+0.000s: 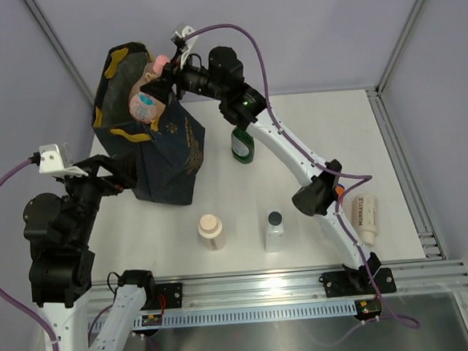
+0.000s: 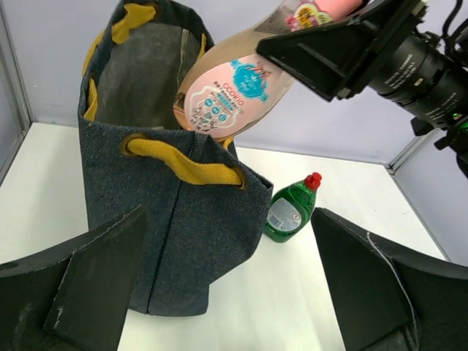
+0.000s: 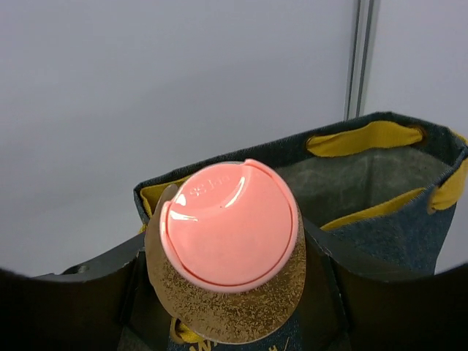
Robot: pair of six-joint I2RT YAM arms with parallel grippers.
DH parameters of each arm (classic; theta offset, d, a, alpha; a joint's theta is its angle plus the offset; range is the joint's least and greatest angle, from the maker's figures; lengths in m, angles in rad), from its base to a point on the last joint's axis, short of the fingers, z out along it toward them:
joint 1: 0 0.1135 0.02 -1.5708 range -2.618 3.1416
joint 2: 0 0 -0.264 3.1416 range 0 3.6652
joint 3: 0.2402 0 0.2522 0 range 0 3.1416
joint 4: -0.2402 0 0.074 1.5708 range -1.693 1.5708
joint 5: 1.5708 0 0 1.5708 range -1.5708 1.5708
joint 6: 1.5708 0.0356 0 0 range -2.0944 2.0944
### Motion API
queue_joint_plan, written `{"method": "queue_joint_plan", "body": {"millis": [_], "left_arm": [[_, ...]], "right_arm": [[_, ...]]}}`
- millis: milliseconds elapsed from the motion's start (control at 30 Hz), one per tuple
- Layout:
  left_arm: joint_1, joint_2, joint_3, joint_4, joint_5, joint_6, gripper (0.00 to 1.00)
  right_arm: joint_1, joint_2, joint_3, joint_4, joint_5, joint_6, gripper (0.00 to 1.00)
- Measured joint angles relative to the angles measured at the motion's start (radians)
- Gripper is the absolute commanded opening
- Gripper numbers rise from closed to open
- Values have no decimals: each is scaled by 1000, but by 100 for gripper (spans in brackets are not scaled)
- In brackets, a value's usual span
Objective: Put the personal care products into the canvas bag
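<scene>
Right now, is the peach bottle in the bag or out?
Out, not yet dropped. The right gripper holds the peach bottle tilted, base at the rim of the canvas bag.

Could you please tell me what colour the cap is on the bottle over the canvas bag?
Salmon pink; the bottle cap shows best in the right wrist view.

Right arm (image 1: 292, 151) outstretched, jaws clamped, left arm (image 1: 61, 228) folded, jaws apart

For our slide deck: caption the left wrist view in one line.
Right gripper holds a peach bottle tilted over the open navy canvas bag; a green red-capped bottle stands beside it.
</scene>
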Motion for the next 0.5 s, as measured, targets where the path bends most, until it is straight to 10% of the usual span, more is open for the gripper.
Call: {"method": "queue_joint_plan", "body": {"millis": [500], "left_arm": [[0,-15,-58,-14,-13,2,99]], "right_arm": [[27,12,-16,136,58,-128,0]]}}
